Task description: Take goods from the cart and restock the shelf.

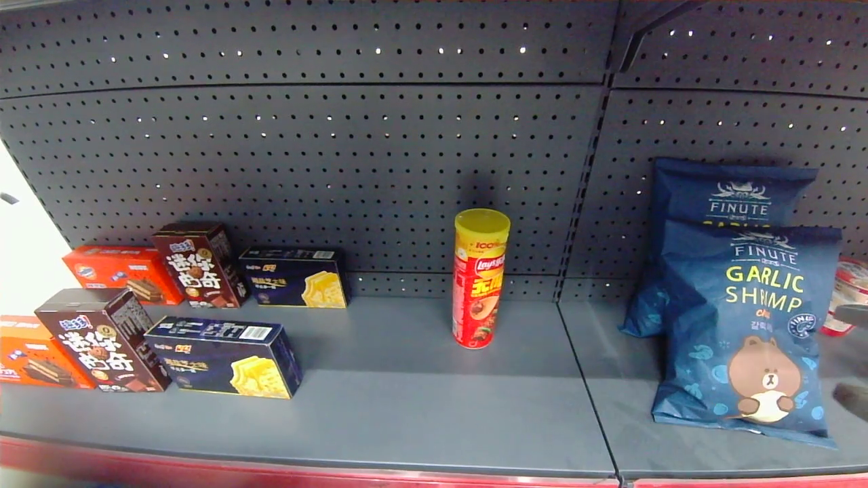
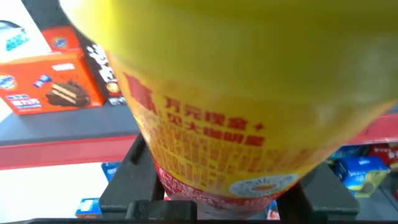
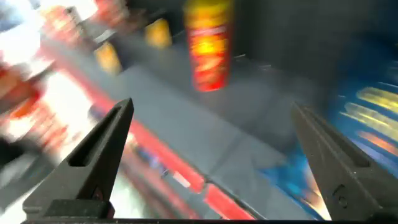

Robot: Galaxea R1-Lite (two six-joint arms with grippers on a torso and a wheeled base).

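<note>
A red chip can with a yellow lid (image 1: 480,278) stands upright near the middle of the grey shelf (image 1: 420,400). A second can, yellow and red (image 2: 236,93), sits close to the left wrist camera, and my left gripper (image 2: 224,196) is shut on its lower part, one dark finger (image 2: 127,183) on each side. This held can is low, in front of the shelf's red front lip (image 2: 62,149). My right gripper (image 3: 211,106) is open with nothing in it, out in front of the shelf and facing the standing can (image 3: 208,43).
Orange (image 1: 122,271), brown (image 1: 200,263) and navy (image 1: 295,276) snack boxes stand in two rows at the shelf's left. Two blue shrimp-chip bags (image 1: 746,325) lean at the right, with a cup (image 1: 851,291) behind them. Bare shelf lies on both sides of the standing can.
</note>
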